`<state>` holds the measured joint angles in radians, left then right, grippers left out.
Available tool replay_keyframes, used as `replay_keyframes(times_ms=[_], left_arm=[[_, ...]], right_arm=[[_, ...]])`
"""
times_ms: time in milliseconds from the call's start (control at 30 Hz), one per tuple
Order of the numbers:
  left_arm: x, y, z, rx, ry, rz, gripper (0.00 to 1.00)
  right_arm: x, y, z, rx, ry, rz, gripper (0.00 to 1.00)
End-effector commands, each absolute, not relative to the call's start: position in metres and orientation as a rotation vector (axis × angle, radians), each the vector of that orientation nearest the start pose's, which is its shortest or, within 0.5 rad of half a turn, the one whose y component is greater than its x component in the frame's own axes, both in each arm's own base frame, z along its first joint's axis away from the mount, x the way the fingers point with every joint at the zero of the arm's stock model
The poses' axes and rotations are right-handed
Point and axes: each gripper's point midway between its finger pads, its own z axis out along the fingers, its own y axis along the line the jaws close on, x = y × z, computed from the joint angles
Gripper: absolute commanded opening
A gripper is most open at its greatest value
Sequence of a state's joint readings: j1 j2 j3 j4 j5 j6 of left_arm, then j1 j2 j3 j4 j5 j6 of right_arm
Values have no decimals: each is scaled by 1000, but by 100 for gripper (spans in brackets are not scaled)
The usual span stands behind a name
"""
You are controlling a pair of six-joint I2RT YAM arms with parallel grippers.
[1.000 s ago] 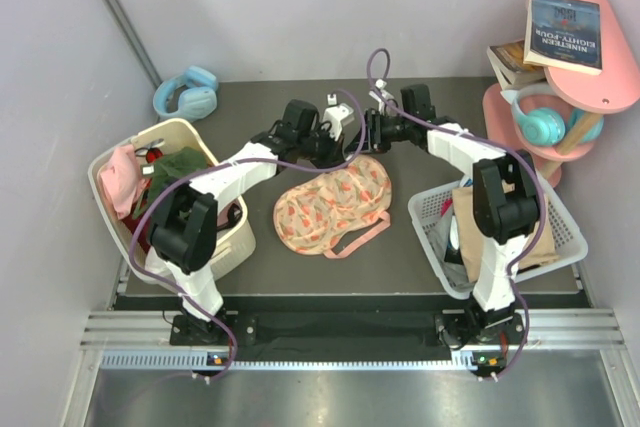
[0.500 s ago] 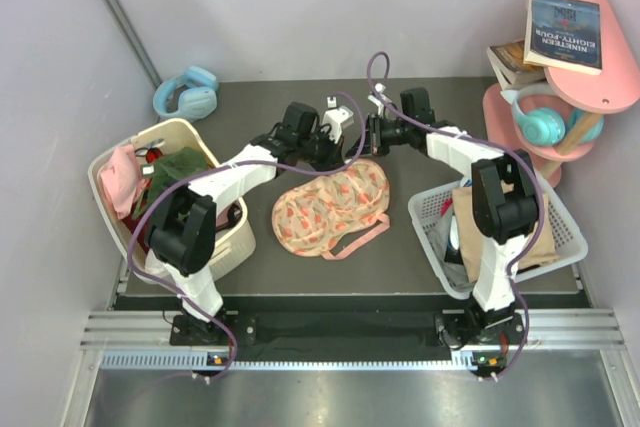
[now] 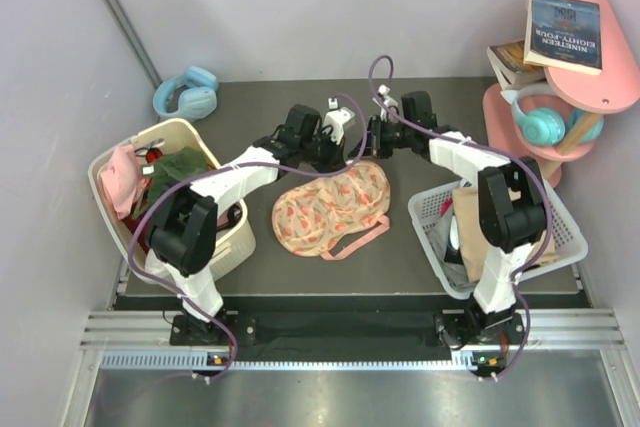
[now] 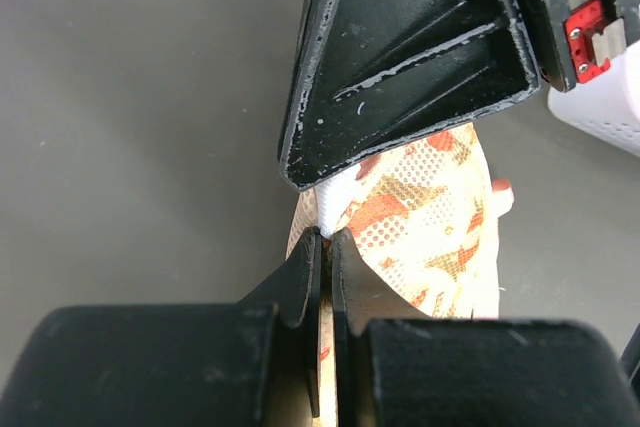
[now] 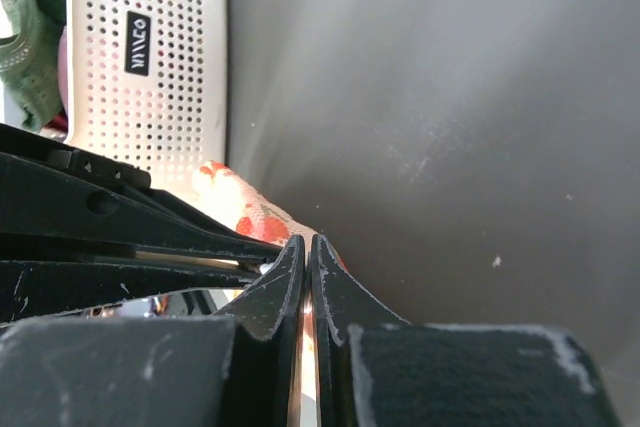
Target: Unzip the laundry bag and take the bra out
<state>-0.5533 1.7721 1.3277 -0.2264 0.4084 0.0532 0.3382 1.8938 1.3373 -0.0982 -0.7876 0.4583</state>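
The laundry bag (image 3: 330,205), a cream two-lobed pouch with orange print and a pink loop strap, lies flat mid-table. Both grippers meet at the far edge of its right lobe. My left gripper (image 3: 345,152) is shut, pinching the bag's pale edge (image 4: 430,217) at its tips (image 4: 325,237). My right gripper (image 3: 368,147) is shut right beside it, its tips (image 5: 306,242) closed on the bag's edge (image 5: 240,207); what exactly lies between them I cannot make out. The bra is hidden.
A cream basket (image 3: 165,127) with pink and green clothes stands at the left, a white mesh basket (image 3: 560,217) at the right. Blue headphones (image 3: 186,93) lie at the back left. A pink shelf (image 3: 600,97) with books and teal headphones stands at the back right.
My right gripper has closed from part open onto the bag's far edge and shifted slightly. The left gripper has stayed shut in place.
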Motion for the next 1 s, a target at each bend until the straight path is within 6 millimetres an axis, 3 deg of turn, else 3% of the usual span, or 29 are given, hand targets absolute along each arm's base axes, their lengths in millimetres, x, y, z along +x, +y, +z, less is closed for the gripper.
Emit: replay_keyframes(times_ms=[0,267,367,667,967], left_arm=[[368,-307,139,869,2139,-759,0],[361,-319,132,836,2175,-906,0],[360,-324,118,835,2213,-960,0],[355,-332,109,818,2256,-1111,0],[364,-323,102,789,2281,-1046,0]], right_arm=[[424,258,183,-275,2144,1106,0],[424,259,198,-300,2056,1121,0],[421,259,199,-302,2043,1132,0],[423,254,190,-262,2061,1077,0],[419,256,168,-263,2138,1047,0]])
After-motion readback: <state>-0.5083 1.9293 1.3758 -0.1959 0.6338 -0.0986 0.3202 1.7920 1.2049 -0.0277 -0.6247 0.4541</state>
